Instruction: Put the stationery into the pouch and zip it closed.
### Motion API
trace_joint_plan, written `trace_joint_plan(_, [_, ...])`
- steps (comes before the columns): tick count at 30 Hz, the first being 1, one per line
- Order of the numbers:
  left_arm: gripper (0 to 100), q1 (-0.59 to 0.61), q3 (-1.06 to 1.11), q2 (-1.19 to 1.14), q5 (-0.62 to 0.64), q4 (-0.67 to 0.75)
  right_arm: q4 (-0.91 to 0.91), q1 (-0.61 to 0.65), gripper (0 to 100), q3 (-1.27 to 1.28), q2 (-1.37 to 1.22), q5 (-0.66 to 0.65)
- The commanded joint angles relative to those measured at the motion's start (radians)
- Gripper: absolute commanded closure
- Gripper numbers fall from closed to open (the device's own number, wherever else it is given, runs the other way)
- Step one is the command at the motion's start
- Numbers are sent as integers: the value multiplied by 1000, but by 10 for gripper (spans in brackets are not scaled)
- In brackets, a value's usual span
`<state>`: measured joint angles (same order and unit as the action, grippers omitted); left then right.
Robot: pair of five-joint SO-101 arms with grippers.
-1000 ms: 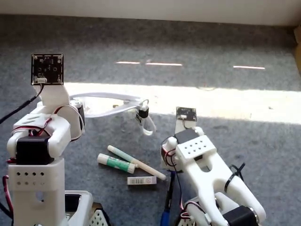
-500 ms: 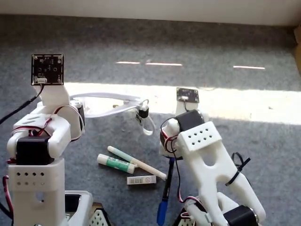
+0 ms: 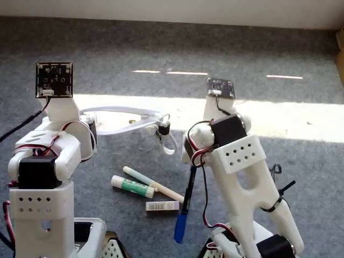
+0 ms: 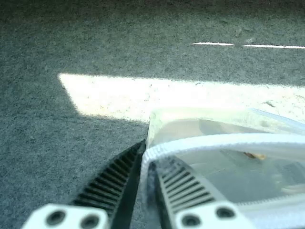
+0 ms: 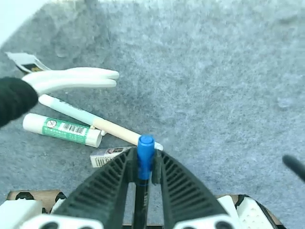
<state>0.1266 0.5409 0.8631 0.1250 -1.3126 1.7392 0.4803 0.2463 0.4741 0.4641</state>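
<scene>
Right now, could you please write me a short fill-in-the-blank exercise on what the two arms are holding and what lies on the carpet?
1. The right end effector is shut on a pen with a ____ cap.
2. The clear pouch is held at its edge by the ____ end effector.
3. The glue stick with the ____ label lies near the eraser.
4. Counting those two, ____ stationery items lie on the carpet.

Missing words: blue; left; green; three.
</scene>
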Motion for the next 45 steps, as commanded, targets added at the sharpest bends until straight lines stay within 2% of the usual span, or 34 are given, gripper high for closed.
trace_joint_plan(1, [993, 16, 13, -13, 3, 9, 13, -7, 993, -67, 85, 0])
trace_joint_plan(5, [993, 16, 13, -13, 3, 9, -51, -7, 993, -64, 259, -15])
trace_joint_plan(8, [993, 16, 13, -13, 3, 20, -120, -7, 993, -59, 366, -137])
trace_joint_plan(10, [993, 16, 13, -13, 3, 21, -134, -7, 993, -56, 400, -172])
trace_joint_plan(20, [993, 16, 13, -13, 3, 18, -163, -5, 993, -74, 476, -183])
trace_joint_plan(23, [993, 16, 13, -13, 3, 18, -240, -5, 993, -91, 527, -186])
trace_joint_plan(26, [993, 16, 13, -13, 3, 20, -328, 1, 993, -93, 581, -250])
trace_joint_plan(32, [993, 16, 13, -13, 3, 18, -460, 128, 993, -88, 668, -354])
trace_joint_plan(35, [993, 16, 13, -13, 3, 17, -532, 162, 993, -87, 685, -359])
trace_joint_plan(45, [993, 16, 12, -13, 3, 21, -794, 165, 993, -85, 684, -359])
